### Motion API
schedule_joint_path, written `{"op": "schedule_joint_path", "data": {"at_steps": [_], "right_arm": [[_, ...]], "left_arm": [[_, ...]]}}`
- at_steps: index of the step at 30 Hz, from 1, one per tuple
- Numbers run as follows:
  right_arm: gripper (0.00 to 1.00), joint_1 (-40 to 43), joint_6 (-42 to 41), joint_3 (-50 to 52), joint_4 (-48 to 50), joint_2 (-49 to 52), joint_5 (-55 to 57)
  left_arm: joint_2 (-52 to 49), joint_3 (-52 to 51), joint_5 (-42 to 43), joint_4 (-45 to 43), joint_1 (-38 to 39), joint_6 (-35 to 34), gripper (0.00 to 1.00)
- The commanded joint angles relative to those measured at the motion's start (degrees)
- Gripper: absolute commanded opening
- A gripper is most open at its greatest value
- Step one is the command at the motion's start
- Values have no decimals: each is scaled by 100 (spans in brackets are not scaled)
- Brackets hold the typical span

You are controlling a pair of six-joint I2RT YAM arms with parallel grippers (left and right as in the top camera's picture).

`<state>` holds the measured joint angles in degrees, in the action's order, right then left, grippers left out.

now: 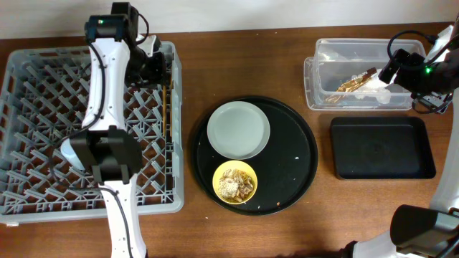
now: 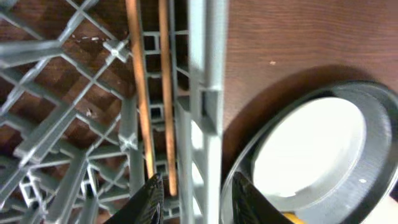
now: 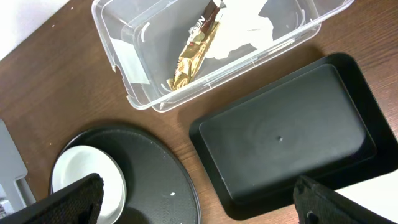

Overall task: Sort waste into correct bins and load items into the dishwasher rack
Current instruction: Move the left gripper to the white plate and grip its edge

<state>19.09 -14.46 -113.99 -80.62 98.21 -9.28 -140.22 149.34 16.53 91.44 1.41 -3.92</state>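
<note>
The wooden chopsticks point(image 2: 138, 93) lie side by side inside the grey dishwasher rack point(image 1: 43, 129), along its right wall point(image 2: 205, 74). My left gripper point(image 2: 198, 186) hovers over their far ends, jaws apart, gripping nothing. In the overhead view the left gripper point(image 1: 154, 68) is at the rack's upper right. The grey plate point(image 1: 239, 130) and the yellow bowl point(image 1: 235, 181) holding beige food scraps point(image 1: 231, 186) rest on the round black tray. A gold wrapper point(image 3: 194, 53) and white napkin point(image 3: 249, 31) lie in the clear tub point(image 1: 312, 79). My right gripper point(image 3: 199, 199) is wide open and empty, above the tub point(image 1: 393, 72).
The round black tray point(image 1: 287, 179) sits mid-table, close to the rack's right wall. The shallow black rectangular tray point(image 1: 382, 147) lies just below the clear tub at the right and holds nothing. Bare wooden tabletop separates the round tray from both bins.
</note>
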Motion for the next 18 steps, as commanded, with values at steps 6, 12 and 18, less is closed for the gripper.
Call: {"op": "schedule_joint_path", "data": {"at_steps": [6,12,18], "right_arm": [[99,11,2,-76,0,-39,33],[99,11,2,-76,0,-39,33],[99,7,2,-76,0,-39,33]], "left_arm": [[1362,291,881,352,772,26,34],[1355,-181,800,380,1939,-4,35],[1355,-1475,-50,-796,3036,-590,40]]}}
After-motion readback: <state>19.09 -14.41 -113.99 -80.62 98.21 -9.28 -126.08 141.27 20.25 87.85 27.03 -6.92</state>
